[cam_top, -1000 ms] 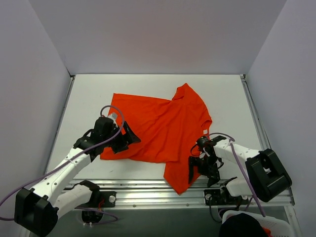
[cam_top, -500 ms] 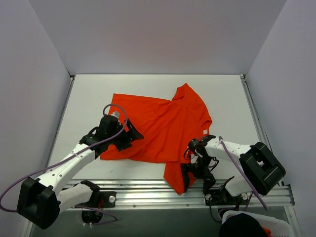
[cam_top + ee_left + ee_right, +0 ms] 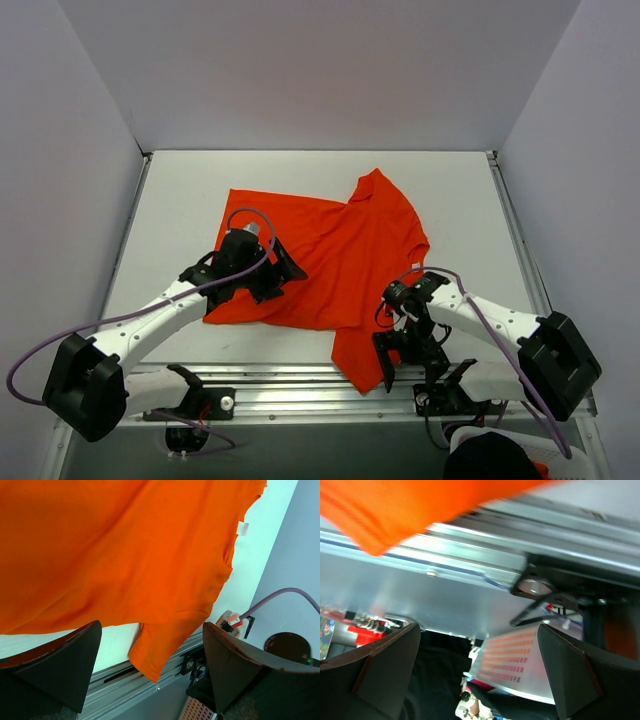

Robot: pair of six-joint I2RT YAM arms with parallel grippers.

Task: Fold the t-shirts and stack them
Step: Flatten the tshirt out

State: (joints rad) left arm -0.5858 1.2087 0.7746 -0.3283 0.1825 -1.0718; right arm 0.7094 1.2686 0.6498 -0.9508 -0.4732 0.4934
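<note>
T-shirt (image 3: 340, 255) corner overhangs front rail (image 3: 290, 383), basket (image 3: 565, 456) nr R arm (image 3: 490, 315)

- The left gripper (image 3: 286, 282) has slid farther in over the plain bright orange-red cloth t-shirt (image 3: 340, 250), so more fabric lies under its wide-spread jaws.
- The right gripper (image 3: 408, 358) has shifted, and the shirt's near corner is now just beside its spread jaws.

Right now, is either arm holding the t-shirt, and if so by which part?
Nothing is held. The left gripper hangs open over the left part of the t-shirt; the right gripper is open beside its near corner. Neither pinches cloth.
</note>
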